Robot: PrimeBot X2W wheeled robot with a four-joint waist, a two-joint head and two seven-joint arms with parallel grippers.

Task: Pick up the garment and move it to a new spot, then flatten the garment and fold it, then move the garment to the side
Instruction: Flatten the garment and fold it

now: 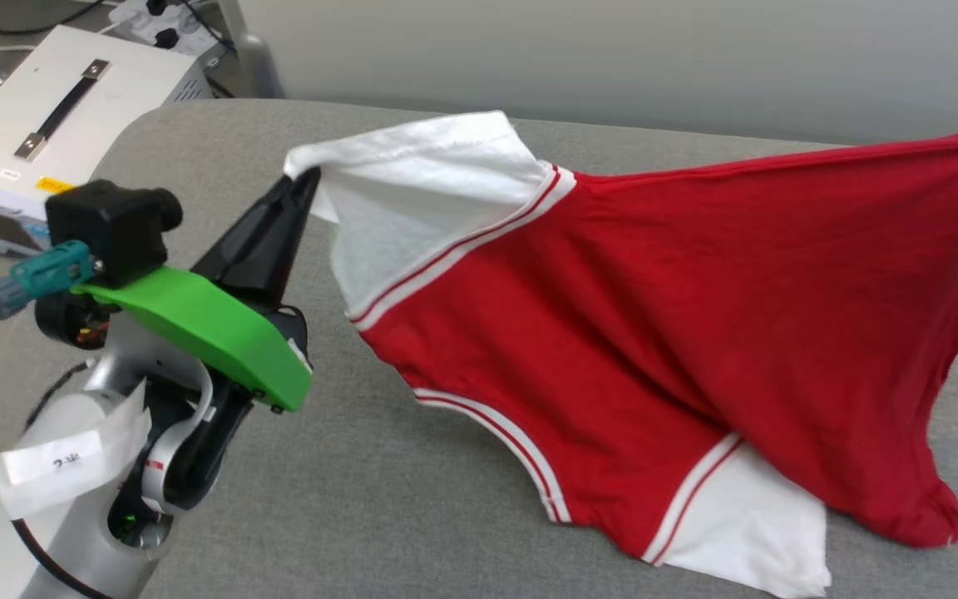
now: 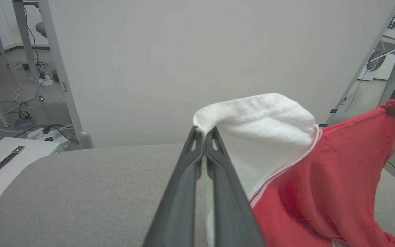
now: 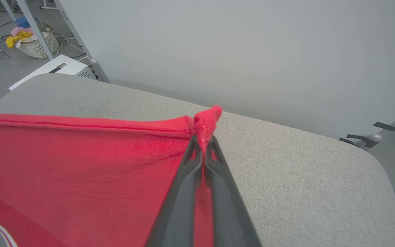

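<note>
Two garment [image 1: 695, 291] corners hidden between fingers [image 2: 180, 195]

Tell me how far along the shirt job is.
Done: the shirt is lifted, left pincer shut on a white sleeve, right pincer shut on a red edge. In hand: it hangs stretched between them, lower part resting on the grey surface. Left: flattening, folding, moving it aside.
</note>
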